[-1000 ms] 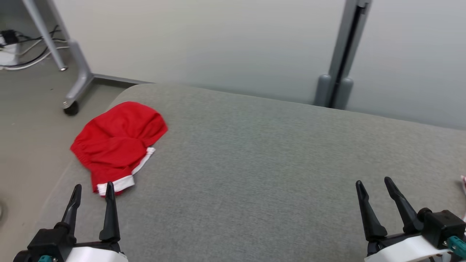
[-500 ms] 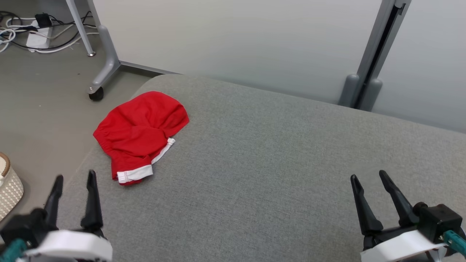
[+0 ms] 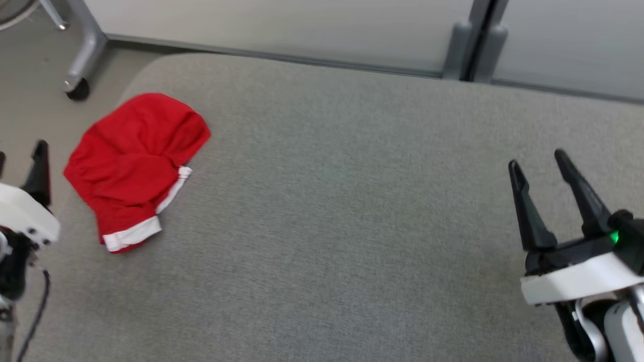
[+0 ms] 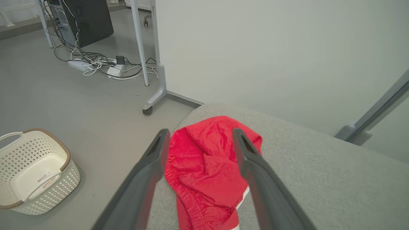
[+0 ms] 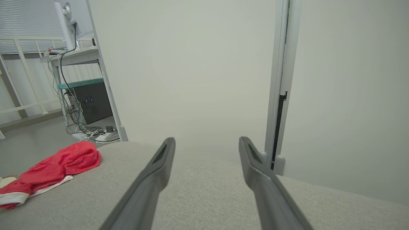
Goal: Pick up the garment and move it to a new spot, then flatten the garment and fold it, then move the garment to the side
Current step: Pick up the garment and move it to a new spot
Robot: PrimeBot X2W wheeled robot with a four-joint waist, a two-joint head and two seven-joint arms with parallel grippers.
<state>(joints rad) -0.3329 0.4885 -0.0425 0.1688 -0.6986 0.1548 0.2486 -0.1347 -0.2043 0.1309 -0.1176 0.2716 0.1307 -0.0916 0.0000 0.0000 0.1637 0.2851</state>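
Head view: the red garment [image 3: 133, 166] is lying crumpled at the corner of the tabletop [image 3: 352, 211], the left gripper [image 3: 21, 150] hovering just beside it, the right gripper [image 3: 536, 158] well apart. Left wrist view: the jaws are standing apart, framing the garment [image 4: 204, 172]. Right wrist view: the jaws are gaping too, holding nothing. A shallow pinch could drag the garment off the edge.

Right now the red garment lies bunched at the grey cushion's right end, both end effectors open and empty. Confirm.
Wrong end: the head view shows the red garment at the left end of the grey cushion. The left end effector and right end effector are open, empty.
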